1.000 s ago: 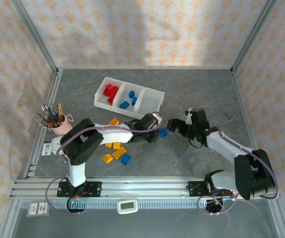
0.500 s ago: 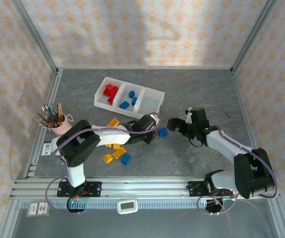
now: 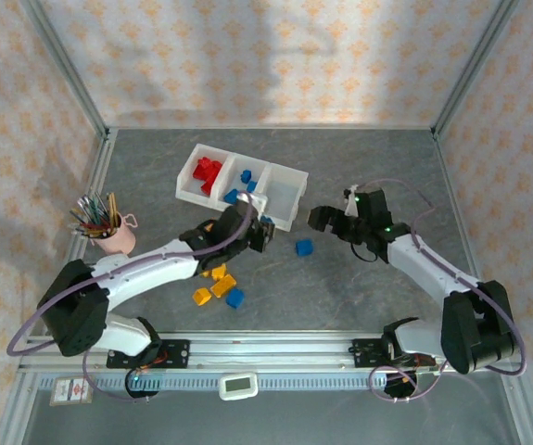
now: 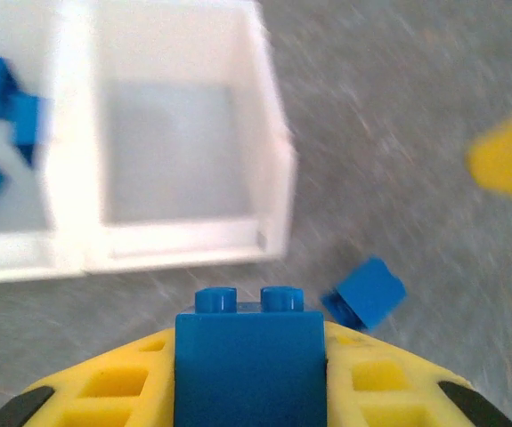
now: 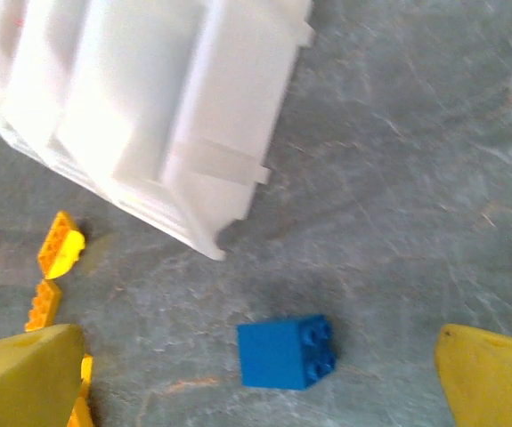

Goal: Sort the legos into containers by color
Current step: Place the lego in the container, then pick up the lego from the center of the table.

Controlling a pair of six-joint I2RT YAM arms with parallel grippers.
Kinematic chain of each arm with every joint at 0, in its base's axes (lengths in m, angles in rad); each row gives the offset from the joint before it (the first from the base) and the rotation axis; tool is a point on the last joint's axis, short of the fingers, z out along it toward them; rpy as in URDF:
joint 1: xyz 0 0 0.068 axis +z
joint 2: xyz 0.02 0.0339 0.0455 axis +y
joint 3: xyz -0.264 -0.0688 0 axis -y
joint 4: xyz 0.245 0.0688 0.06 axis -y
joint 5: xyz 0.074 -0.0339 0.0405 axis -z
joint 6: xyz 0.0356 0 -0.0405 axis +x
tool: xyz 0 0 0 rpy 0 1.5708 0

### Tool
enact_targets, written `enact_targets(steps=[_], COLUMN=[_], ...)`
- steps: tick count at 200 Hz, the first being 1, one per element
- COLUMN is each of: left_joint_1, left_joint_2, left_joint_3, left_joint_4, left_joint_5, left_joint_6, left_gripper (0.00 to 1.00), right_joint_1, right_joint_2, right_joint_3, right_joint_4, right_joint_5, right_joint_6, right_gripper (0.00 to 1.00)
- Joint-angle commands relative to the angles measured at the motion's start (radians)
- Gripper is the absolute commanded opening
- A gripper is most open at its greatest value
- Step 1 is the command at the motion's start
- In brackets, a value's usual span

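Clamping a blue brick (image 4: pixel 248 360) in left gripper (image 3: pixel 264 232), tray (image 4: pixel 273 182) just ahead; right gripper (image 3: pixel 320 221) wide open near another blue brick (image 5: pixel 284 353).

Blue brick (image 4: pixel 249 374), pinched in the left gripper (image 4: pixel 249 351), runs off the bottom edge; beyond its fingertips the tray (image 4: pixel 269 191) blurs, cropped at top.

Tabletop (image 3: pixel 368 158): grey, mottled like stone, matte. Walls (image 3: pixel 275 56) on three sides: cream panels, repeating pale orange flower print. Silver metal posts (image 3: pixel 62 69) slant up at both back corners. Slotted metal rail (image 3: pixel 285 348) along near edge. Light soft, even; broad faint shadows across back wall, brighter band near its base.
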Motion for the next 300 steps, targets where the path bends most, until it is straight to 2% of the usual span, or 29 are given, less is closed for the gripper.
enact_targets(steps=[1,38,67,107,128,165,201,217,249,300], left_joint_1=[0.097,0.207,0.259,0.32,0.325,0.325,0.32,0.3,0.218,0.04], left_joint_2=[0.017,0.217,0.39,0.601,0.633,0.592,0.523,0.437,0.319,0.175], left_joint_3=[0.115,0.33,0.464,0.616,0.652,0.645,0.607,0.558,0.453,0.275], left_joint_4=[-0.103,-0.18,-0.174,-0.208,-0.225,-0.255,-0.288,-0.275,-0.252,-0.191], left_joint_5=[-0.067,-0.082,-0.105,-0.083,-0.091,-0.102,-0.053,-0.025,0.009,0.048], left_joint_6=[-0.086,-0.096,-0.102,-0.125,-0.112,-0.099,-0.114,-0.111,-0.097,-0.106], left_gripper=[0.22,0.2,0.2,0.21,0.37,0.56,0.63,0.64,0.66,0.68], right_joint_1=[0.056,0.092,0.094,0.093,0.093,0.083,0.057,0.034,-0.008,-0.065], right_joint_2=[0.031,0.086,0.115,0.133,0.136,0.129,0.11,0.094,0.043,-0.022], right_joint_3=[0.077,0.133,0.159,0.171,0.176,0.182,0.169,0.148,0.086,-0.023], right_joint_4=[-0.009,0.042,0.058,0.036,0.028,0.028,0.02,0.018,-0.007,-0.051], right_joint_5=[0.052,0.066,0.069,0.089,0.093,0.086,0.061,0.042,0.044,0.029], right_joint_6=[-0.009,0.043,0.053,0.032,0.022,0.022,0.022,0.023,0.009,-0.019], right_gripper=[1.0,1.0,1.0,1.0,1.0,1.0,1.0,1.0,1.0,1.0])
